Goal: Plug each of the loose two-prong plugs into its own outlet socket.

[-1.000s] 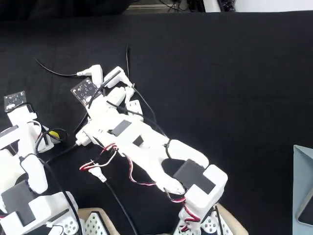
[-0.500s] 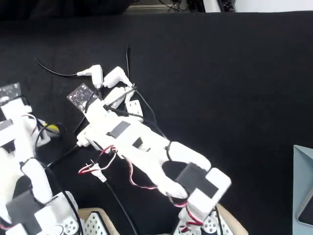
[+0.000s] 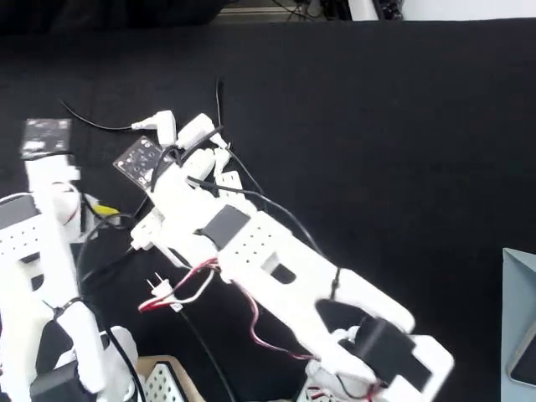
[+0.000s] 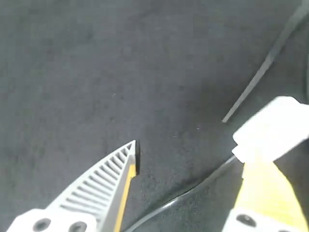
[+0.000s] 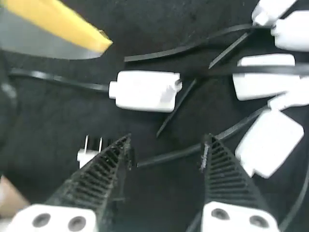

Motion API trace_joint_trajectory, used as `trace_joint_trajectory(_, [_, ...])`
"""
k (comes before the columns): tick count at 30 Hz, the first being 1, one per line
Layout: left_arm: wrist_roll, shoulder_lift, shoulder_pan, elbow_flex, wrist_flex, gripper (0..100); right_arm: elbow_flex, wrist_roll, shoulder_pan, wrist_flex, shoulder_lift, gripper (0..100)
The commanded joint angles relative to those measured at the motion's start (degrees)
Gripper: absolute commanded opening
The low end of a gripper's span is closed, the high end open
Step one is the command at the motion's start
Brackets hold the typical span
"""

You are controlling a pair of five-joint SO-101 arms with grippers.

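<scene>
Black worktop [image 3: 402, 126]. Right end effector [image 5: 167, 141] jaws apart, empty; white plug [image 5: 145, 90] lies loose just beyond its tips (unseated). Left end effector [image 4: 188, 152] likewise apart, empty. Judged: not every plug seated yet.

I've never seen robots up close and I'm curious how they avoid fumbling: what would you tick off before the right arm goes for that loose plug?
1. Right gripper open: ok, jaws wide apart.
2. Right gripper empty: ok, nothing clamped.
3. Two-prong plug in sight: ok, prongs bare.
4. Plug between the jaws: not ok, it lies beside one finger, outside the gap; a black cable runs across the gap instead.
5. Slots of the nearest white socket block facing the plug: cannot tell.
6. Left gripper open: ok.
</scene>
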Motion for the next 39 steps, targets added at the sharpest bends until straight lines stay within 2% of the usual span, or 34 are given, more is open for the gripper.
trace_joint_trajectory(1, [-5.5, -1.7, 4.4, -2.7, 0.3, 34, -0.2, 0.0, -0.1, 6.3, -6.8, 15.9])
trace_joint_trajectory(5, [-9.4, -1.3, 7.3, -2.2, 0.3, 34, 2.1, -0.1, 4.7, 9.2, -13.5, 0.6])
trace_joint_trajectory(11, [-9.8, 5.5, 11.6, -2.8, -1.5, 34, 13.1, -2.6, 18.2, 9.4, -24.9, 1.4])
trace_joint_trajectory(15, [-9.8, 13.5, 14.9, -4.4, -3.8, 35, 21.2, -2.9, 26.3, 2.8, -31.6, 1.4])
trace_joint_trajectory(18, [-9.8, 19.5, 16.5, -7.9, -3.8, 35, 27.3, -2.9, 29.8, -3.3, -35.3, 1.4])
trace_joint_trajectory(21, [-9.8, 25.1, 16.5, -12.0, -3.9, 34, 30.9, -2.9, 30.7, -7.0, -37.7, 1.4])
trace_joint_trajectory(26, [-9.8, 34.1, 16.1, -17.6, -3.7, 34, 32.0, -2.9, 30.7, -7.4, -38.8, 1.4])
trace_joint_trajectory(32, [-9.8, 37.3, 16.8, -18.8, -3.5, 16, 32.1, -2.9, 30.7, -7.6, -38.8, 1.4])
trace_joint_trajectory(39, [-9.7, 36.5, 15.7, -19.2, -3.4, 8, 32.2, -3.0, 30.7, -7.6, -38.8, 1.4])
